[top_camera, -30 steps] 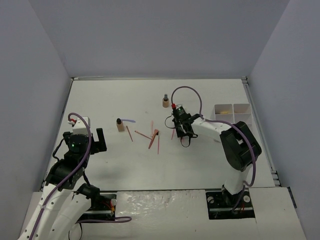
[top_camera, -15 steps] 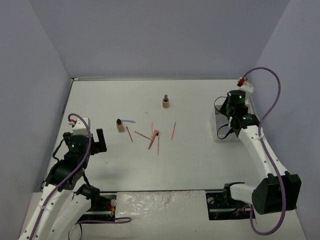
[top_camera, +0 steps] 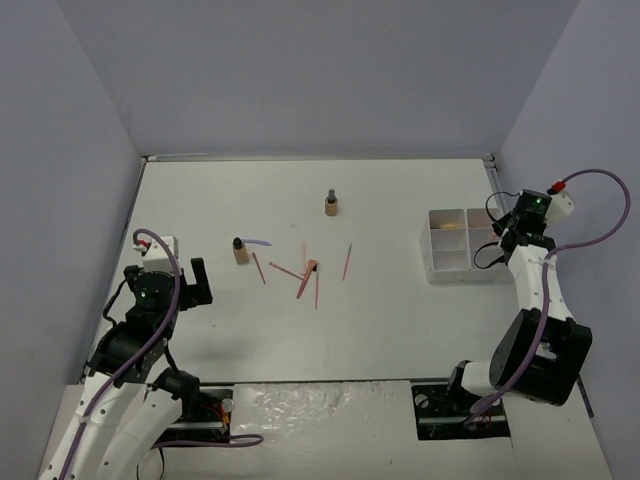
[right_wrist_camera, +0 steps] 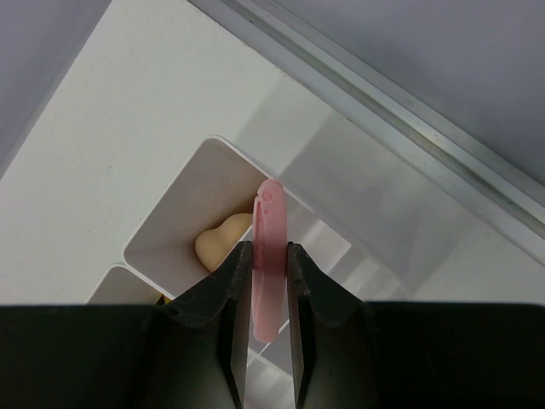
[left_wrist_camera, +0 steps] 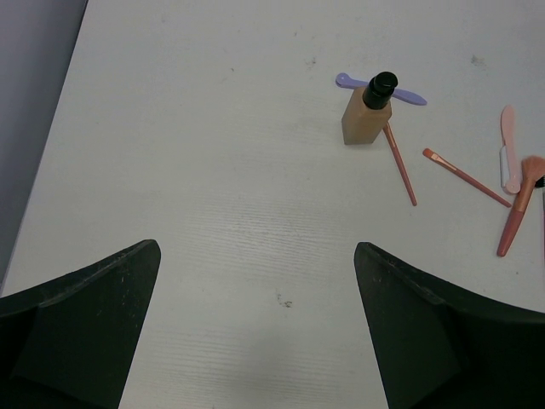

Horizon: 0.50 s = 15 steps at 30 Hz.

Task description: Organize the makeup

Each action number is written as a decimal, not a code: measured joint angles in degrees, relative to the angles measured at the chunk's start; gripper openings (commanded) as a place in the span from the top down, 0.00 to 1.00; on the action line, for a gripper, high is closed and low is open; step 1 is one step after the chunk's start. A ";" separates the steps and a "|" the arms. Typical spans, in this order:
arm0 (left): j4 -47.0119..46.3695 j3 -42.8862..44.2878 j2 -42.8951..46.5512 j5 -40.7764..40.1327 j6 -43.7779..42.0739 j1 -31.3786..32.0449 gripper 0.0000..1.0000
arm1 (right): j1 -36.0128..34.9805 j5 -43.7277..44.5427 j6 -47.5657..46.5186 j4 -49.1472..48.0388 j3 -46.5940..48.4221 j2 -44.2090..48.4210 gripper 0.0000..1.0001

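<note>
Over the tray, right arm: right jaws nearly closed, pinching a pink stick [right_wrist_camera: 271,256] flat between them.
Stick's long axis: runs straight out past the jaws, rounded end first, pointing down at the white tray [right_wrist_camera: 167,210].
Key relation: the rounded end hangs above a dividing wall. A compartment holding a peach sponge [right_wrist_camera: 220,243] lies just to one side and a bare-looking one to the other. Which one the stick is over, I cannot tell.
Likely next move: line the stick up with one compartment, lower it and let go.
Left arm: left jaws spread wide, holding nothing, hovering above the near left of the desk.
Ahead of left jaws: an upright tan bottle [left_wrist_camera: 366,115], with a lilac stick [left_wrist_camera: 347,82] lying just behind it.
Loose makeup: second tan bottle [top_camera: 331,204] stands farther back; scattered sticks [top_camera: 305,272] lie mid-desk, some crossing.
Nearer arm: the left arm is nearer these; the right is well apart.
Surface: flat white desk [top_camera: 300,340].
Room: plain pale walls [top_camera: 300,80] on three sides.
</note>
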<state>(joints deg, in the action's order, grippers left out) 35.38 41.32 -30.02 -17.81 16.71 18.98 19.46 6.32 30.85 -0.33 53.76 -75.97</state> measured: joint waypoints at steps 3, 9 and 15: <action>0.00 0.00 0.40 -0.04 -0.02 0.00 0.03 | 0.00 -1.11 0.74 -1.54 0.00 -2.98 1.00; 0.02 0.00 0.63 -0.36 -0.02 0.00 0.03 | 0.00 -3.30 1.74 -3.33 0.00 -7.16 1.00; 0.01 0.00 0.63 -0.48 -0.02 -0.10 0.03 | 0.00 -4.78 3.38 -5.59 -0.11 -8.37 0.80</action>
<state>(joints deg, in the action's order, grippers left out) 35.39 41.32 -29.39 -18.28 16.69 18.89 19.46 1.54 34.23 -5.92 53.65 -84.33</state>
